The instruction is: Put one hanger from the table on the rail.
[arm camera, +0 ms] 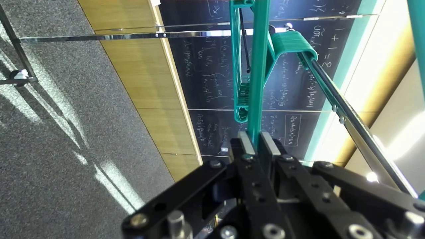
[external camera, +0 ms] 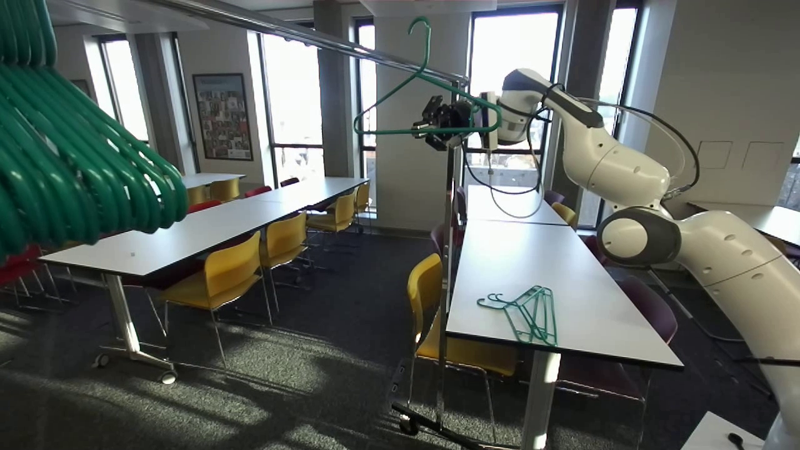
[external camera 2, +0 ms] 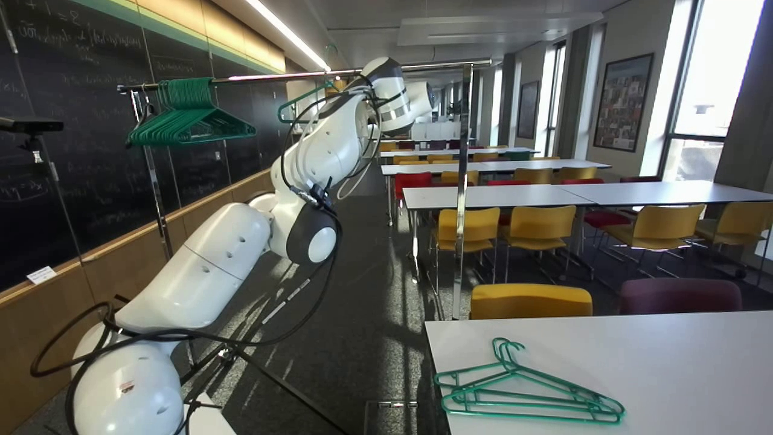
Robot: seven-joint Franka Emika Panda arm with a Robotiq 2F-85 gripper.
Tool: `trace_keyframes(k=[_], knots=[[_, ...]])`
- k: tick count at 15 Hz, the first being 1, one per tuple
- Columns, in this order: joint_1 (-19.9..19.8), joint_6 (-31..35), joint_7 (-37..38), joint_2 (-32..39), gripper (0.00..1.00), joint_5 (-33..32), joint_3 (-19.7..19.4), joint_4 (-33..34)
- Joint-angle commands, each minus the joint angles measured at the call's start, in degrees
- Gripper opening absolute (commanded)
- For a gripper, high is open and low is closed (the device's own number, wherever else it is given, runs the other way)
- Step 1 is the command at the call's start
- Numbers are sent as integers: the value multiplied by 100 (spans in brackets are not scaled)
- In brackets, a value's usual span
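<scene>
Slim, green and triangular, the hanger [external camera: 394,132] has a small hook at its top and a straight lower bar. It is up in the air, hook uppermost, and the pincer [arm camera: 257,142] is clamped on the lower bar. The hook reaches above the rail [external camera: 369,55] in both exterior views; whether the two touch cannot be told.

The blackboard [external camera 2: 54,96] at the left of an exterior view carries chalk writing, mostly too faint to read; the wrist view gives what looks like "1 + 1 = 8". Any print on the card [external camera 2: 41,275] below and on the poster [external camera 2: 624,103] far to the right is too small to make out.

Left to right in an exterior view come a bunch of green hangers [external camera: 75,156], apart from the held one; yellow chairs [external camera: 234,269] along a white table [external camera: 206,231]; the pole [external camera: 450,187]; the worktop [external camera: 519,250], with loose hangers [external camera 2: 518,368] overlapping on it; and the arm [external camera: 631,165]. In an exterior view the arm hides part of the hanger.
</scene>
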Motion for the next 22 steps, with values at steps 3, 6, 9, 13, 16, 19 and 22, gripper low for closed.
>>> trace_keyframes(k=[3, 6, 9, 13, 16, 19, 22], knots=[[-16, -2, -16, 23, 10, -74, 92, -65], [-7, 83, -44, 43, 3, -98, 61, -62], [-12, 329, -7, 129, 3, -122, 38, -42], [15, 700, 44, 209, 3, -168, 40, -9], [56, 837, 146, 216, 3, -114, 120, -23], [79, 885, 281, 182, 3, -26, 218, -28], [74, 1038, 518, 155, 3, 118, 366, -36]])
